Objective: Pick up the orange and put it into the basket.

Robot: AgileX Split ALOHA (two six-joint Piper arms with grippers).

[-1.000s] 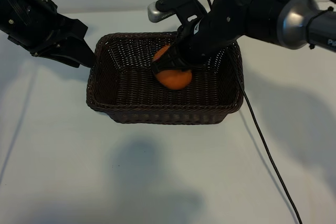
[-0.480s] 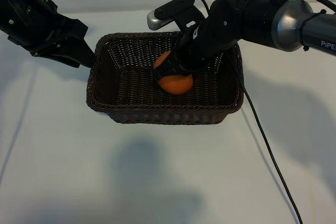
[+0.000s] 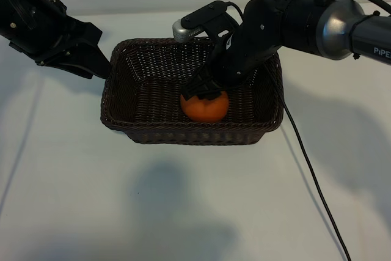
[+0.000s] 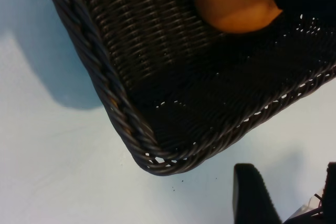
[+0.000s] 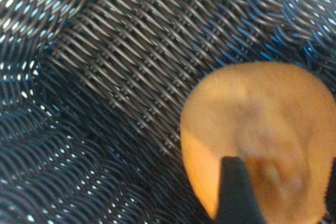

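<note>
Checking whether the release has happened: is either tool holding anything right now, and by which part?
Left tool holds nothing. Right tool straddles the top of the orange, which lies in the basket; whether it grips cannot be told.

The exterior view looks steeply down from in front of both arms, taking in the whole basket (image 3: 116, 105) on the table (image 3: 183, 200). The left wrist view looks closely at one basket corner from outside it. The right wrist view peers from very near into the basket. All three share the orange (image 3: 204, 107).
</note>
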